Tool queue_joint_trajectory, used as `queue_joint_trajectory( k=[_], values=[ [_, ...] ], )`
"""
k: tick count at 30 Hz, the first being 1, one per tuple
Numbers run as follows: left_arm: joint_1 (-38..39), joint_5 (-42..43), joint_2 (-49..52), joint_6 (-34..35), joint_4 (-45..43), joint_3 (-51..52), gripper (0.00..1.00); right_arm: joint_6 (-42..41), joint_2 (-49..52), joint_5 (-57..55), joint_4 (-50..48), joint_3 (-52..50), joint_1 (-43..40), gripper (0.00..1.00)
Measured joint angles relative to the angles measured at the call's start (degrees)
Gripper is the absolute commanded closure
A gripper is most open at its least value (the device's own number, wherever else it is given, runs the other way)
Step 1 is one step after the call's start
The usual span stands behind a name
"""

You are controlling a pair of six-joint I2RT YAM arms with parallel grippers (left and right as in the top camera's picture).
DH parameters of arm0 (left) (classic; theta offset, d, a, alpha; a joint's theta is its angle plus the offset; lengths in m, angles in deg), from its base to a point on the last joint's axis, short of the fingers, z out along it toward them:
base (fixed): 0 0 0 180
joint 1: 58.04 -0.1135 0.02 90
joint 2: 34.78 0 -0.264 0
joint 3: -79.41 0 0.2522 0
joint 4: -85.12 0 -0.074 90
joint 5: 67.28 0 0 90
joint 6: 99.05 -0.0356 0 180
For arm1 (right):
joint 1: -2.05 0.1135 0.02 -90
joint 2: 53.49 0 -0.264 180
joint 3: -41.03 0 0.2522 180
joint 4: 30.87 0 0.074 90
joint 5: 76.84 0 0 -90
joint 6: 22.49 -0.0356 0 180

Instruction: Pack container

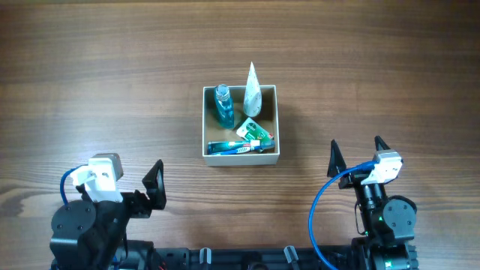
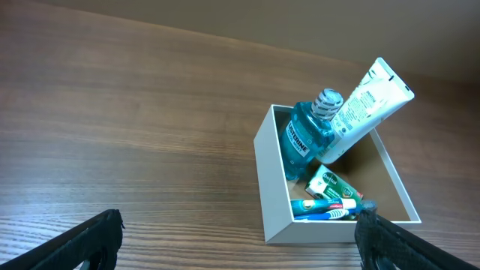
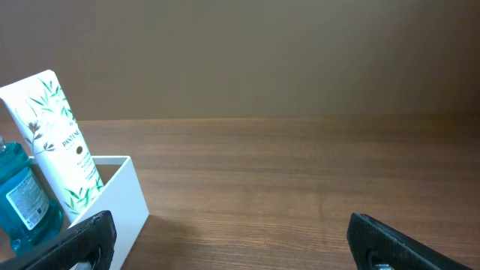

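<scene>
My left jaws stand wide open with nothing between them; in my left wrist view the two dark fingers sit at the bottom corners with bare table between. My right jaws are spread just as wide and hold nothing, their fingers low at either edge of the right wrist view and their two tips pointing far in the overhead view. Both arms sit at the near edge, the left one at near left and the right one at near right, well apart from the container. That small white-walled box rests near the middle of the table, farther out than my jaws and between them. Inside it, a blue mouthwash bottle stands in the far left corner. Beside it, a white Pantene tube with green leaf print leans in the far right corner, its flat end sticking out past the far wall. A blue toothbrush lies along the near wall, and a small green-and-white toothpaste pack lies just beyond it, toward the right.
</scene>
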Motion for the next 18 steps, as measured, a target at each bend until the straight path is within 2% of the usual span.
queue_joint_trajectory(
  k=[18],
  values=[
    [0.0, -0.04, -0.2, -0.02, 1.9, 0.0, 0.0, -0.17, 0.0, 0.0, 0.0, 0.0, 0.0, 0.0]
  ],
)
